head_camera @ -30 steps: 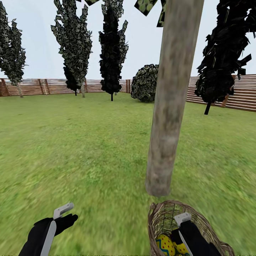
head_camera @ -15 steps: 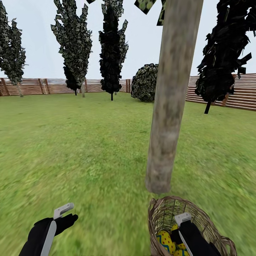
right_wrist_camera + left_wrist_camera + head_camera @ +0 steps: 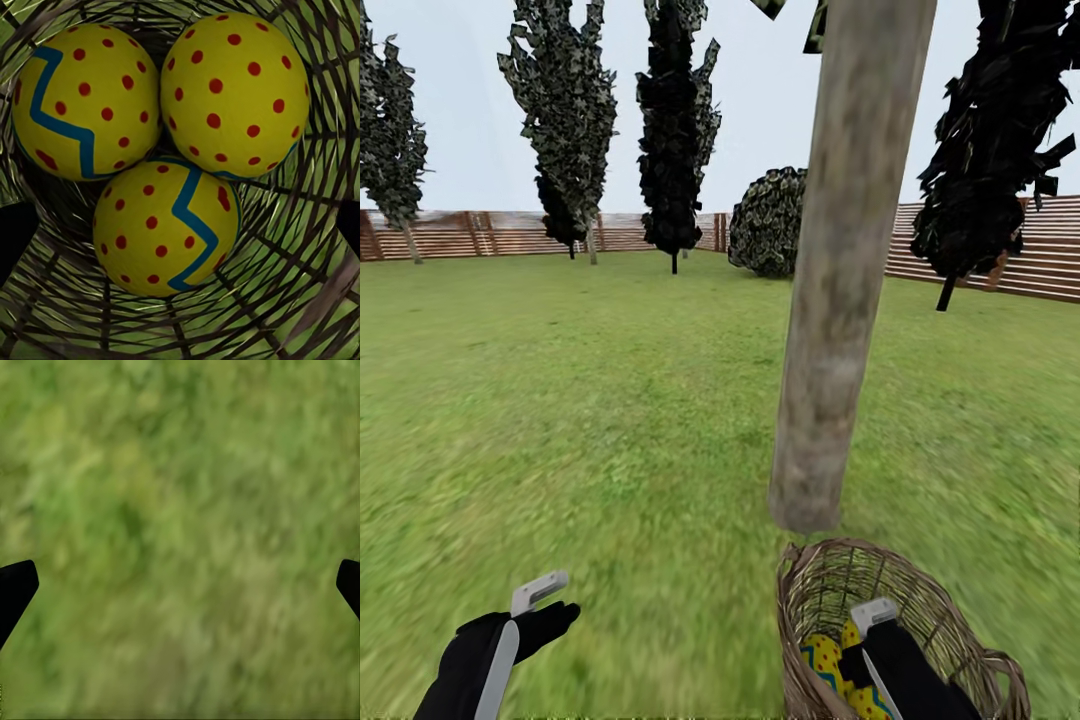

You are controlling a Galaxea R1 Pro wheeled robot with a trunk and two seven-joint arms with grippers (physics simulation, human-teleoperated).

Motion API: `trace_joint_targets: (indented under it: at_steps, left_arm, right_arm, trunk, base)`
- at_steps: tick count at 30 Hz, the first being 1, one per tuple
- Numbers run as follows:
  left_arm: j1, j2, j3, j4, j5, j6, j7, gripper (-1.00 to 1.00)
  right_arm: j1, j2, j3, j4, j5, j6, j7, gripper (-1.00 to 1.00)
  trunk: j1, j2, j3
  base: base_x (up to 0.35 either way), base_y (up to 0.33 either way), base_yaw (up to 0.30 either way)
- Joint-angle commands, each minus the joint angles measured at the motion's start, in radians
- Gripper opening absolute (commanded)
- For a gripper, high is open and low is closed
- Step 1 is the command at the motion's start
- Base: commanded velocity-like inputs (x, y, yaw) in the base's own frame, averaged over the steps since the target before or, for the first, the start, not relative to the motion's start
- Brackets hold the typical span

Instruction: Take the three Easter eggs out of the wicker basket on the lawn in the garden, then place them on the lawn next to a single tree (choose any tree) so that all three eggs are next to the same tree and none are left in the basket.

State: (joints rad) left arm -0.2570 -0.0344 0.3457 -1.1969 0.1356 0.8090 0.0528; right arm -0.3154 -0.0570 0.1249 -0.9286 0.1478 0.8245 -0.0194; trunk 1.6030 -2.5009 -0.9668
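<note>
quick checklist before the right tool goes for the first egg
1. All three Easter eggs in the wicker basket: ok, three show in the right wrist view.
2. Right tool over the basket opening: ok, it hangs inside the rim in the head view.
3. Right tool open for a grasp: cannot tell, only dark edges show beside the eggs.
4. Left tool clear of the basket: ok, it hovers apart over the lawn.
5. Left tool free: ok, open with only grass between its tips.
6. Drop spot near: ok, the tree stands just beyond the basket.
</note>
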Motion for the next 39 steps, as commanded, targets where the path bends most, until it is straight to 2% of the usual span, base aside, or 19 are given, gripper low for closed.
trace_joint_targets:
  at_steps: [1, 13, 35, 39]
  left_arm:
    - [-0.001, -0.001, 0.002, -0.002, 0.01, 0.005, 0.006, 1.0]
    - [-0.001, -0.002, 0.001, -0.001, 0.01, 0.004, 0.006, 1.0]
    - [-0.001, -0.005, 0.0, 0.0, 0.01, 0.004, 0.006, 1.0]
    - [-0.001, -0.005, 0.0, 0.014, 0.01, 0.004, 0.006, 1.0]
  right_arm:
    - [-0.001, -0.001, 0.004, -0.001, 0.002, 0.005, -0.002, 1.0]
    - [-0.001, 0.0, 0.007, 0.027, 0.002, 0.004, -0.003, 1.0]
    - [-0.001, -0.001, 0.004, 0.034, 0.001, 0.004, -0.002, 1.0]
    - [-0.001, -0.001, 0.004, 0.034, 0.001, 0.003, -0.003, 1.0]
  trunk:
    - [0.0, -0.001, -0.005]
    - [0.006, -0.004, -0.051]
    - [0.006, -0.004, -0.051]
    - [0.007, -0.005, -0.067]
  base:
    - [0.0, 0.0, 0.0]
    - [0.0, 0.0, 0.0]
    - [0.072, 0.0, 0.0]
    - [0.0, 0.0, 0.0]
